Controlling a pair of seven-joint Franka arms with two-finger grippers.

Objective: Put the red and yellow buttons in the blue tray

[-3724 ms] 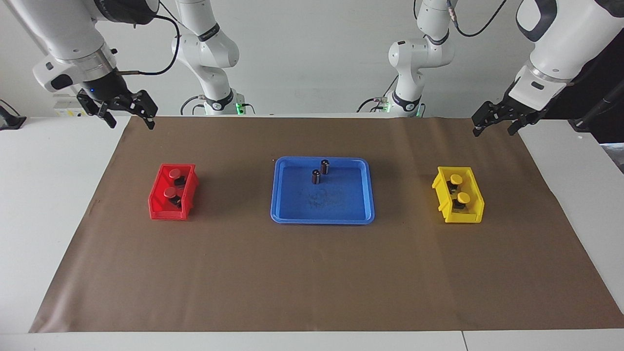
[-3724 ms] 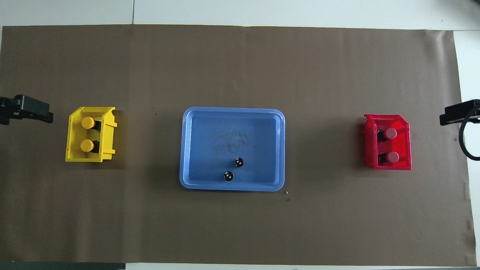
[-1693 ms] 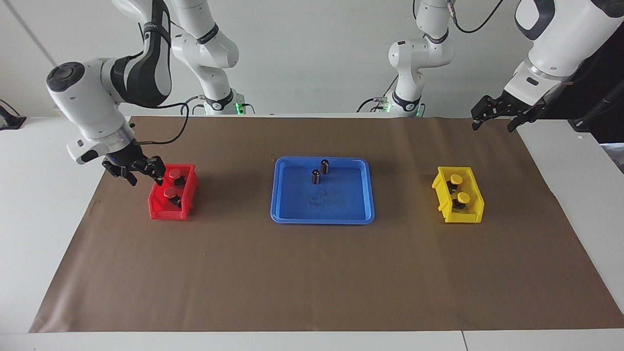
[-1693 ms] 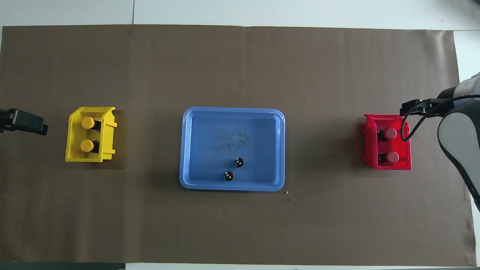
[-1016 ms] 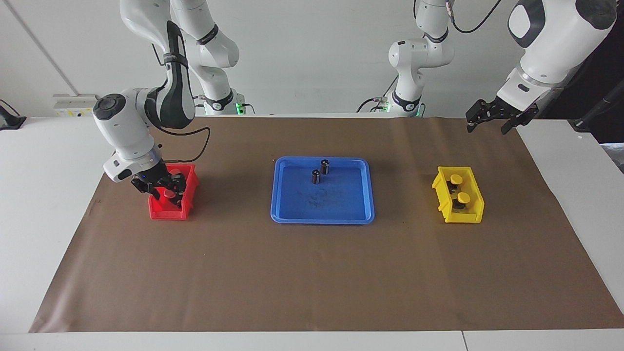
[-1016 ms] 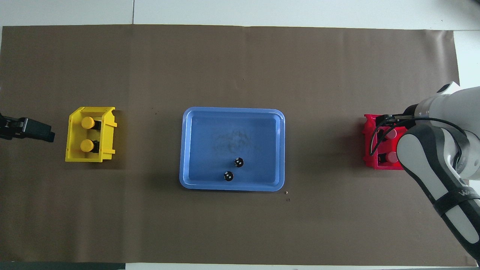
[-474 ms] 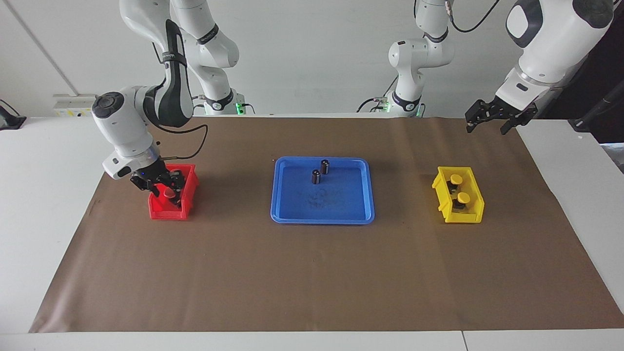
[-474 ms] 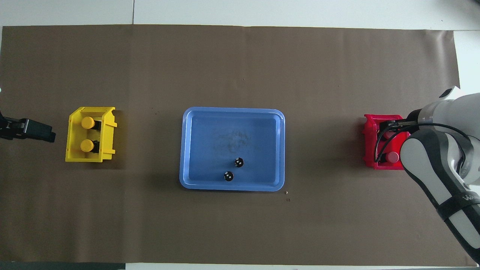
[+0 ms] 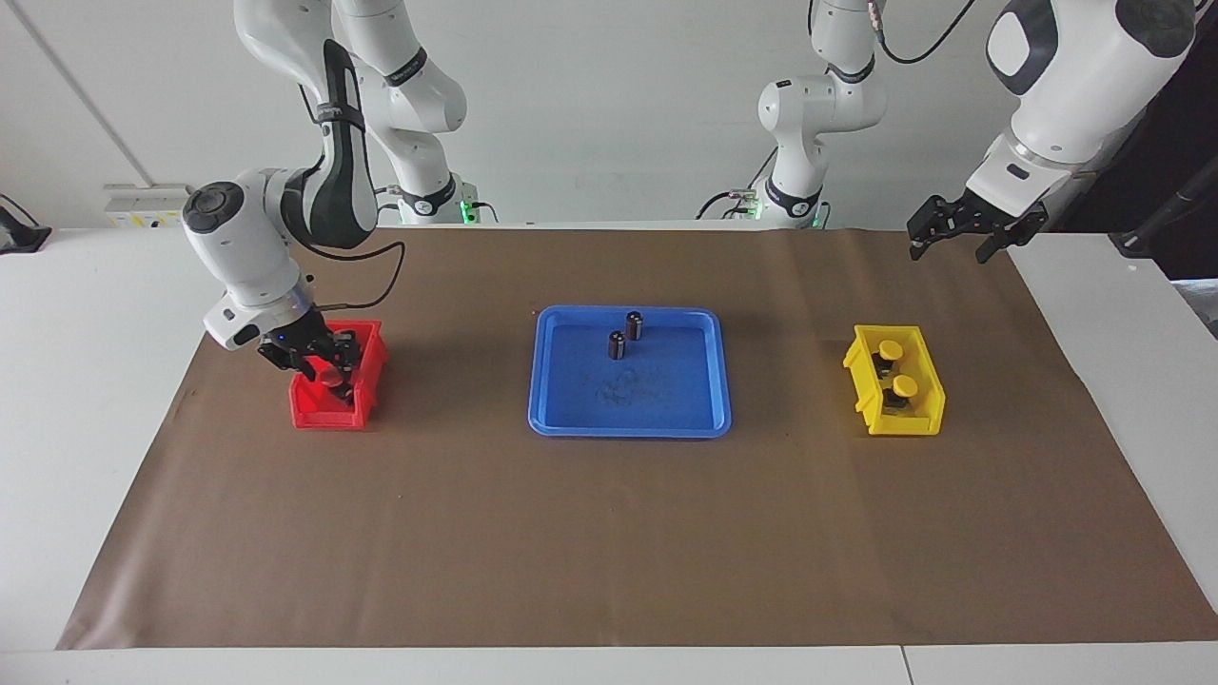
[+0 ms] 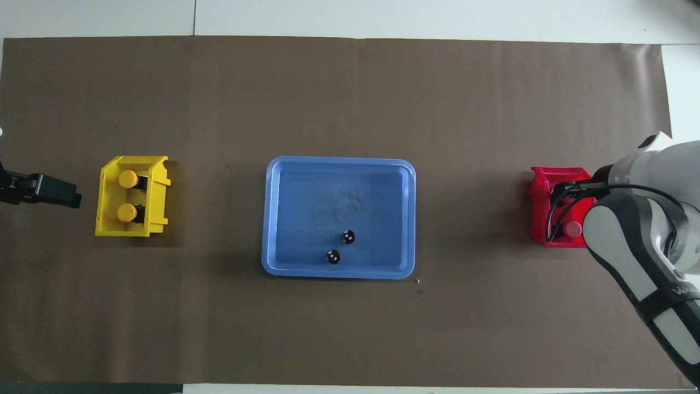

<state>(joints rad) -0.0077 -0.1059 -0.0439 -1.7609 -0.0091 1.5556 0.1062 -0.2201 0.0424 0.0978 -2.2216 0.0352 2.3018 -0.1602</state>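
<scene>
Now we see our right gripper (image 9: 326, 370) down inside the red bin (image 9: 318, 412) around 1 red button (image 9: 332, 377), whether pinched we cannot tell, our left gripper (image 9: 961, 234) spread above the paper, 2 yellow buttons (image 9: 892, 368) in the yellow bin (image 9: 921, 420), the blue tray (image 9: 666, 404) between both bins.

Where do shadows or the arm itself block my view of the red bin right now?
Overhead view: the right arm covers much of the red bin; one red button shows. Facing view: the right gripper is down in the bin, hiding the buttons; soft shadow beside the blue tray, no glare.
</scene>
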